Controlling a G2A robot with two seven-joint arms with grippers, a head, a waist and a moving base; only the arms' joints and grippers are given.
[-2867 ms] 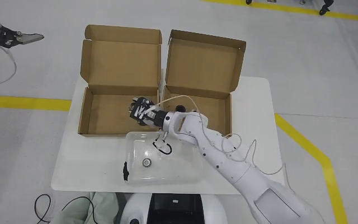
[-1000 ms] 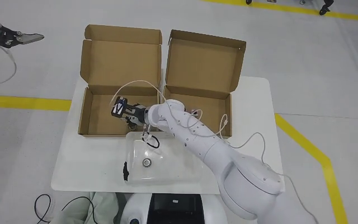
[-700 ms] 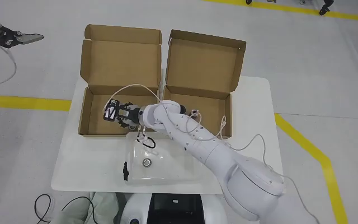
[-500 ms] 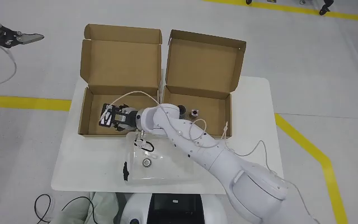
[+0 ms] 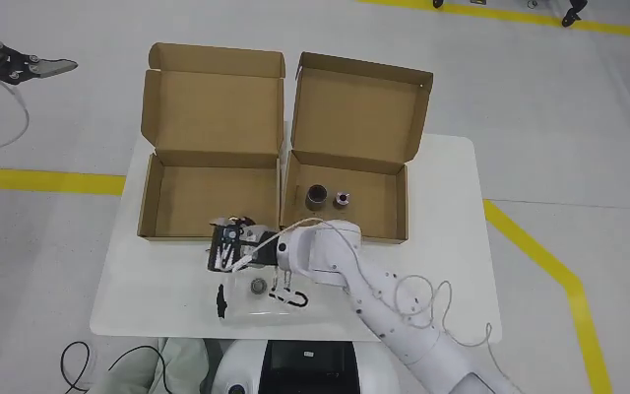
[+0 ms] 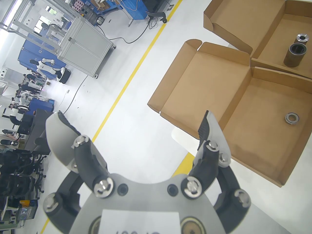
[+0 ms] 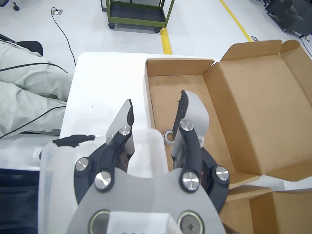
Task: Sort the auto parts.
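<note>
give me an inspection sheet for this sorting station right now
surface: white table, carrying two boxes and a bin
job's things: left box holds one bearing ring; right box holds a dark sleeve and a small bushing; clear bin holds a second ring
clutter: nothing seen
hands: right hand open over the bin's corner beside the left box; left hand open, empty, held away from the table
cables: white cable loops above the table; black cable on the floor
surroundings: yellow floor lines; green cart
</note>
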